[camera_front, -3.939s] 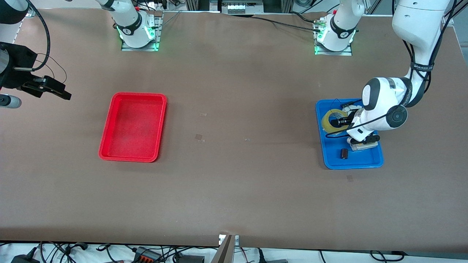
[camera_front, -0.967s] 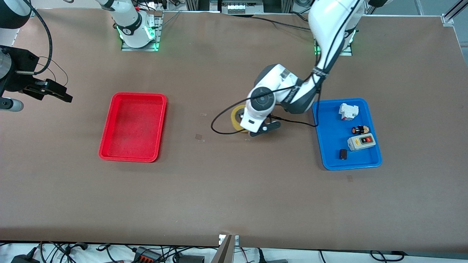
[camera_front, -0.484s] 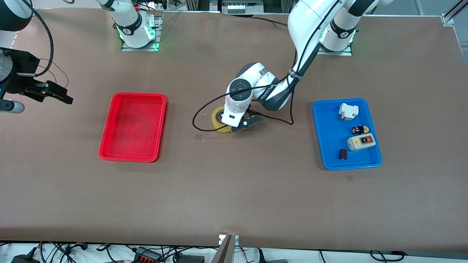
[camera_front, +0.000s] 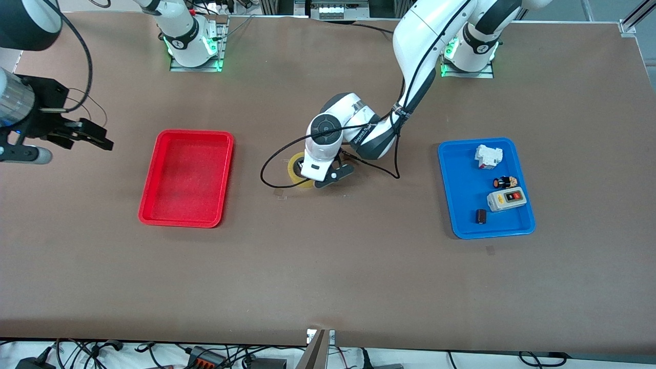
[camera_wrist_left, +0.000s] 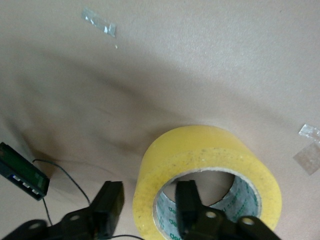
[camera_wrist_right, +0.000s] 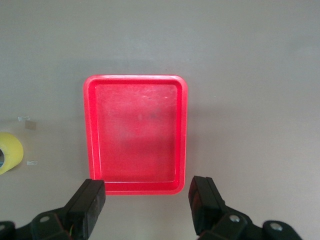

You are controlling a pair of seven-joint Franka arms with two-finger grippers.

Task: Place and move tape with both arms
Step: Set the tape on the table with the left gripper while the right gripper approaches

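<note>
The tape [camera_front: 293,169], a yellowish roll with a wide hole, lies flat on the table between the red tray and the blue tray. My left gripper [camera_front: 309,178] is down at it. In the left wrist view the tape [camera_wrist_left: 200,150] has one finger [camera_wrist_left: 186,205] inside its hole and the other finger [camera_wrist_left: 109,207] outside the wall, with table showing between that finger and the roll. The left gripper [camera_wrist_left: 148,205] is open. My right gripper [camera_front: 97,137] is open and empty, in the air at the right arm's end of the table. It also shows in the right wrist view [camera_wrist_right: 147,205].
An empty red tray [camera_front: 148,205] lies toward the right arm's end and shows in the right wrist view [camera_wrist_right: 182,135]. A blue tray [camera_front: 461,225] toward the left arm's end holds a white part [camera_front: 487,156], a grey switch box [camera_front: 506,199], a small black cylinder [camera_front: 480,216] and a small dark item [camera_front: 504,181].
My left arm carried the tape out of the blue tray to the table's middle, moving toward the red tray. My right gripper shifted slightly toward the red tray.
</note>
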